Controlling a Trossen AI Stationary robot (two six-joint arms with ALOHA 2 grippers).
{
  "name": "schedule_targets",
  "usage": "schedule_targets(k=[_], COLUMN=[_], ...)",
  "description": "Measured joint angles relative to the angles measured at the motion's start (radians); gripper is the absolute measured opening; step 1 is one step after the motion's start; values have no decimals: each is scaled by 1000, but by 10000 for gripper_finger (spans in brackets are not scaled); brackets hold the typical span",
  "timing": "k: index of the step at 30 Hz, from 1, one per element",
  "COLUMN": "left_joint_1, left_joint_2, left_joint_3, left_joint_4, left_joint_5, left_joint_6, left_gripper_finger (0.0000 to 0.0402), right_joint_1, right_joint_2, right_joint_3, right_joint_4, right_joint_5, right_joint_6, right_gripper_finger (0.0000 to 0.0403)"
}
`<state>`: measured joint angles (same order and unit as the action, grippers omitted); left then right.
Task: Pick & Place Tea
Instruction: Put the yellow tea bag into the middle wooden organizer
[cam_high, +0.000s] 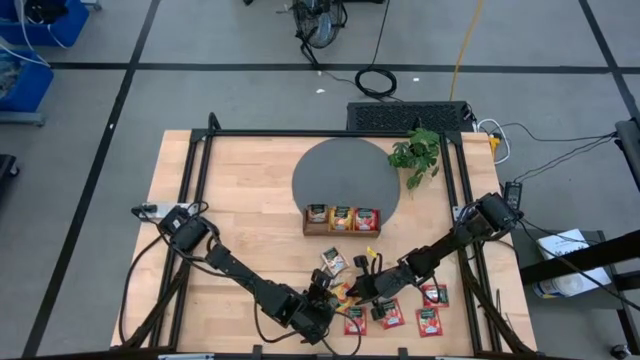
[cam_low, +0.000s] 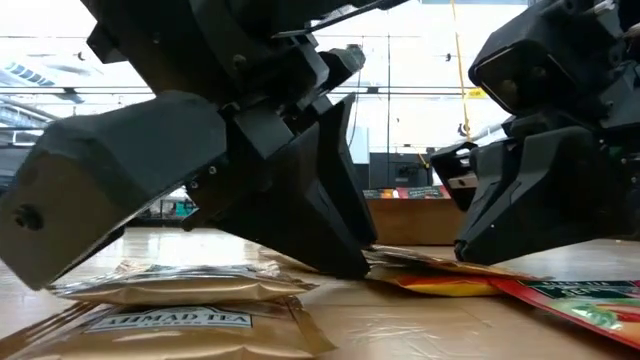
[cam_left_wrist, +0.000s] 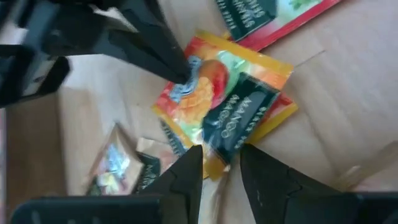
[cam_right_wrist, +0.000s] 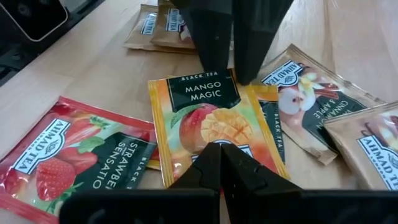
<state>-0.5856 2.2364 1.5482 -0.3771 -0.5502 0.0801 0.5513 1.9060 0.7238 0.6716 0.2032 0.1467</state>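
An orange-yellow mango tea sachet (cam_right_wrist: 211, 118) lies flat near the table's front edge, on top of other sachets. My right gripper (cam_right_wrist: 221, 158) is shut, with its tips down on the sachet's printed face. My left gripper (cam_left_wrist: 221, 171) is open. Its two fingers stand on either side of the sachet's label-top edge (cam_right_wrist: 233, 78), tips down at table height. In the high view the two grippers meet over the pile, the left (cam_high: 335, 297) and the right (cam_high: 362, 290). A red strawberry sachet (cam_right_wrist: 74, 162) and a cinnamon-apple sachet (cam_right_wrist: 305, 106) lie beside the mango one. My left gripper has a fingertip at each side of the mango sachet's edge (cam_left_wrist: 219, 163), slanting down from the table's left. I cannot tell whether the fingers touch it. My right gripper presses its shut fingertips (cam_left_wrist: 180, 74) down on the sachet's face (cam_right_wrist: 214, 134), slanting down from the table's right. The sachet lies flat.
A wooden tray (cam_high: 342, 232) holding sachets in three slots stands behind the pile, at the edge of a grey round mat (cam_high: 340, 170). A small plant (cam_high: 418, 155) stands at the back right. Red sachets (cam_high: 430, 320) and beige ones (cam_low: 180, 285) lie around the pile.
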Motion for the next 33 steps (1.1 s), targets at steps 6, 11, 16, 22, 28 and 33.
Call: schedule_targets(k=[6,11,16,22,28,33], left_joint_1=[9,7,3,-19,-59,-107], left_joint_2=[0,0,0,-6,-60,-114], left_joint_3=[0,0,0,-1,-1,-1], left_joint_4=[21,31,31,26,-29,-70], left_joint_5=[4,-1,-49,-170,-244,-248], left_joint_6=[14,46,72,193,304,337], left_gripper_finger=[109,64,9,6,4,4], right_joint_1=[-4,-4,-4,-5,7,23], right_joint_2=[0,0,0,0,-60,-184], right_joint_3=[0,0,0,0,-1,-1], right_joint_4=[2,3,4,30,83,72], right_joint_5=[-3,-2,2,5,5,-16], right_joint_6=[11,10,-2,-44,-144,-222], right_gripper_finger=[0,0,0,0,4,39])
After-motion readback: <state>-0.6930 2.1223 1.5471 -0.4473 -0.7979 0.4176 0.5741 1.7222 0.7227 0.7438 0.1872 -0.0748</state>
